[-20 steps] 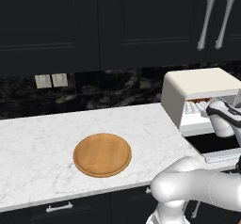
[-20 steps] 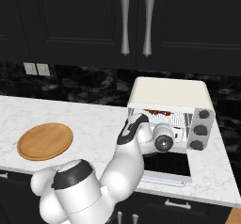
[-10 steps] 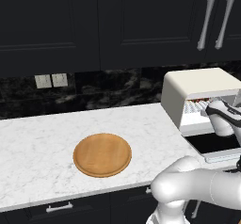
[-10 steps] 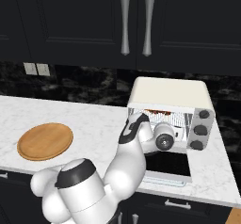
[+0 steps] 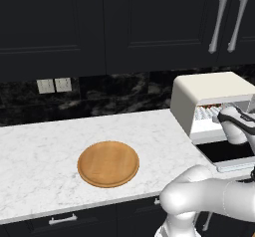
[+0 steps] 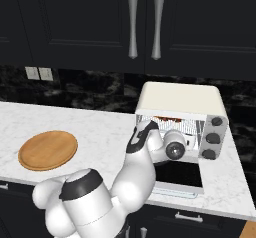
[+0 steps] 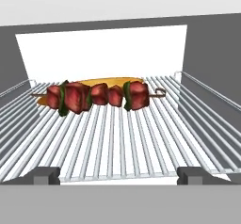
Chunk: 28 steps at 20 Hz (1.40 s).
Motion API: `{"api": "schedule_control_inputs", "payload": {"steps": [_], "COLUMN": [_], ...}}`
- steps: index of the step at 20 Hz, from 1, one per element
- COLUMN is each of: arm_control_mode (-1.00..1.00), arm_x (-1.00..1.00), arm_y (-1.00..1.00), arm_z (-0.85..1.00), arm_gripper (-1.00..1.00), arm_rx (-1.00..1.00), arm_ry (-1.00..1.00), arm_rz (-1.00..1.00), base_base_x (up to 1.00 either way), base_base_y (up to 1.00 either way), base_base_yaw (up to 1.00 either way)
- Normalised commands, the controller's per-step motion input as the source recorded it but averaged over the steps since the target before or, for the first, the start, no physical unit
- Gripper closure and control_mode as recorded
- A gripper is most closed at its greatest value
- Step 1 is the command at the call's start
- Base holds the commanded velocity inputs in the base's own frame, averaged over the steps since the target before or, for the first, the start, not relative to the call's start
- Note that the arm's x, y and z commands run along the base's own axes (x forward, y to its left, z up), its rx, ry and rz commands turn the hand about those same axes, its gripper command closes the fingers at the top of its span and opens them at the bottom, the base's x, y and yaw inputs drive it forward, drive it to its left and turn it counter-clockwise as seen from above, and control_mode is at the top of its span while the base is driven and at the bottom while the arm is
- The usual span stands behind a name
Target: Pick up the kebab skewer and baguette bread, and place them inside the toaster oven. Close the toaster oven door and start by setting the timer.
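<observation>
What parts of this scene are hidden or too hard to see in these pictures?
- Baguette bread, hand view: mostly hidden behind the kebab skewer.
- Toaster oven, left base view: right side and knobs cut off by the picture edge.
- Toaster oven door, right base view: partly covered by the arm.
- Food on the rack, both base views: too small to tell apart.

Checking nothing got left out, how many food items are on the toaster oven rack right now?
2: the kebab skewer lies across the wire rack, and the baguette bread lies just behind it, mostly hidden by the skewer.
</observation>
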Motion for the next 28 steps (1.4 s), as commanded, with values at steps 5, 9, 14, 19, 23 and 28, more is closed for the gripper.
{"api": "schedule_control_inputs", "payload": {"steps": [5, 9, 14, 19, 23, 28], "arm_control_mode": [-1.00, -1.00, -1.00, -1.00, -1.00, -1.00], "arm_x": [0.09, -0.20, -0.45, -0.56, -0.68, -0.67], "arm_y": [0.00, -0.20, -0.25, -0.19, -0.19, -0.24], "arm_z": [0.00, 0.00, 0.00, 0.00, 0.00, 0.00], "arm_gripper": [-1.00, -1.00, -1.00, -1.00, -1.00, -1.00], "arm_rx": [0.00, 0.00, 0.00, 0.00, -0.01, 0.00], "arm_ry": [0.00, 0.00, 0.00, 0.00, 0.01, 0.03], "arm_rz": [0.00, 0.00, 0.00, 0.00, 0.02, 0.02], "base_base_x": [0.00, 0.00, 0.00, 0.00, 0.00, 0.00], "base_base_y": [0.00, 0.00, 0.00, 0.00, 0.00, 0.00], "base_base_yaw": [0.00, 0.00, 0.00, 0.00, 0.00, 0.00]}}
